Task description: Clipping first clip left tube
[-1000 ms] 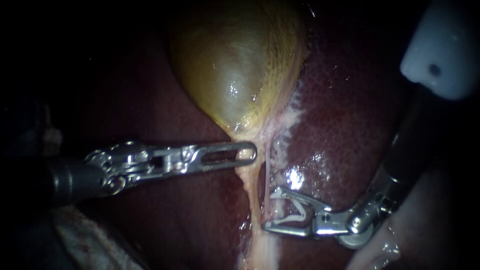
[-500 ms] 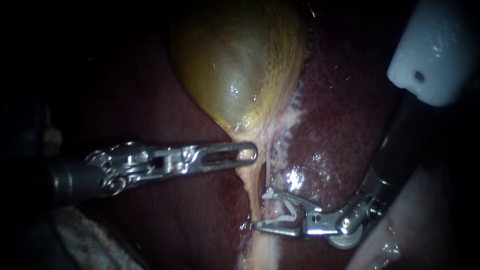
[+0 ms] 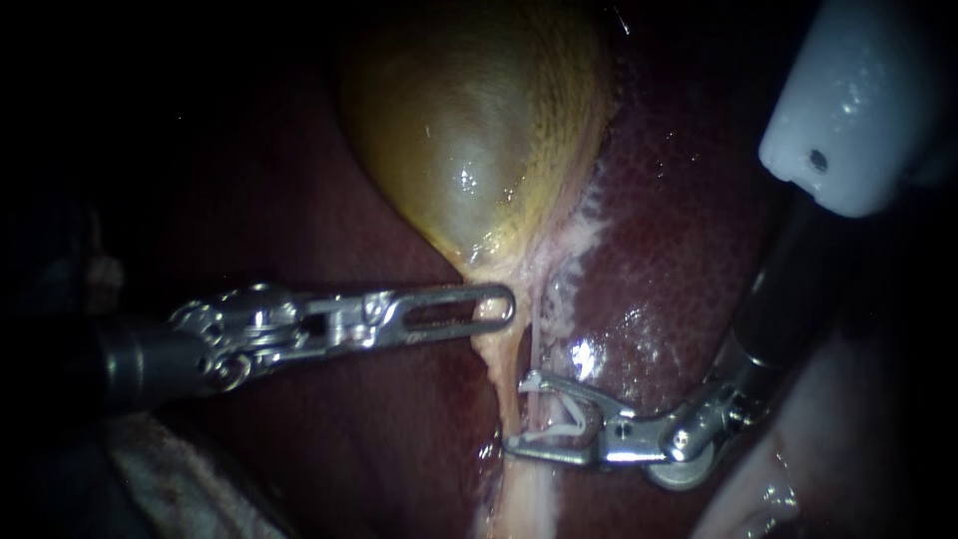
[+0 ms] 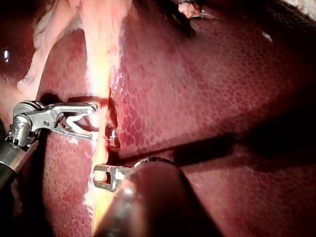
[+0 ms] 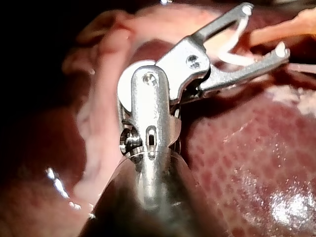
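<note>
Left instrument [image 3: 504, 305]: jaws closed on the upper end of the left tube [image 3: 504, 384], just under the gallbladder [image 3: 469, 130], holding it taut; no shift from half a second ago.

Left tube: runs down over the liver [image 3: 679, 250], bare, no clip closed on it yet.

Right instrument [image 3: 517, 414]: jaws stand wide, carrying an open white clip [image 3: 559, 424]. They have crept leftward since the earlier frame, and the tips now reach the tube's near edge. By my reading, full straddle and squeeze remain.
</note>
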